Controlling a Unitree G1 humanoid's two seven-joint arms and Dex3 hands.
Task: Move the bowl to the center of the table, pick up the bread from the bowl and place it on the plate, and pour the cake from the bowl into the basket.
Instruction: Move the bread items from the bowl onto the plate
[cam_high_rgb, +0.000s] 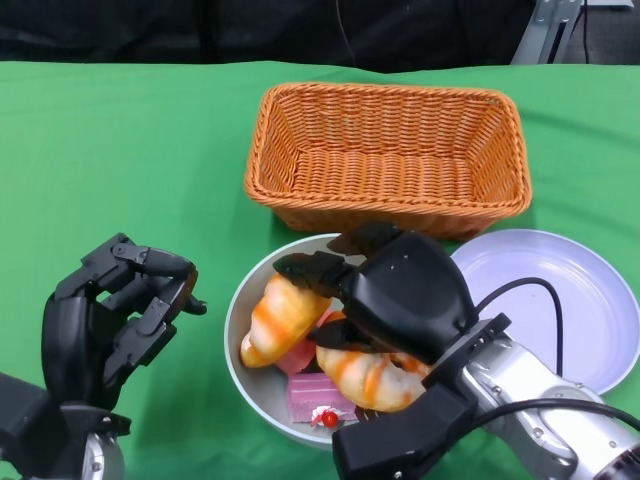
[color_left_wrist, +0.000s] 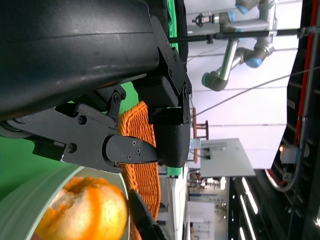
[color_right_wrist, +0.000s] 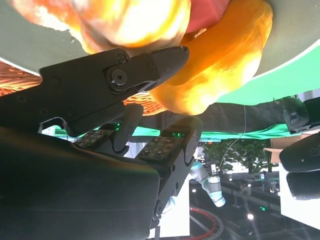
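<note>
On the green table (cam_high_rgb: 120, 150), near its front edge, the grey bowl (cam_high_rgb: 243, 300) sits just in front of the orange wicker basket (cam_high_rgb: 390, 155) and beside the pale plate (cam_high_rgb: 590, 300), which lies to its right. Inside the bowl lie two orange-striped bread rolls: one roll (cam_high_rgb: 280, 315) leans against the left wall, the other roll (cam_high_rgb: 375, 378) lies toward the right, with pink cake (cam_high_rgb: 318, 398) carrying a red berry between and below them. Right hand (cam_high_rgb: 395, 295) is over the bowl, fingers curved down around the left-side roll; the right wrist view shows a fingertip (color_right_wrist: 165, 57) against the bread, though a firm grip cannot be confirmed. Left hand (cam_high_rgb: 115, 315) hovers off to the left of the bowl, fingers loosely curled, apart and holding nothing.
</note>
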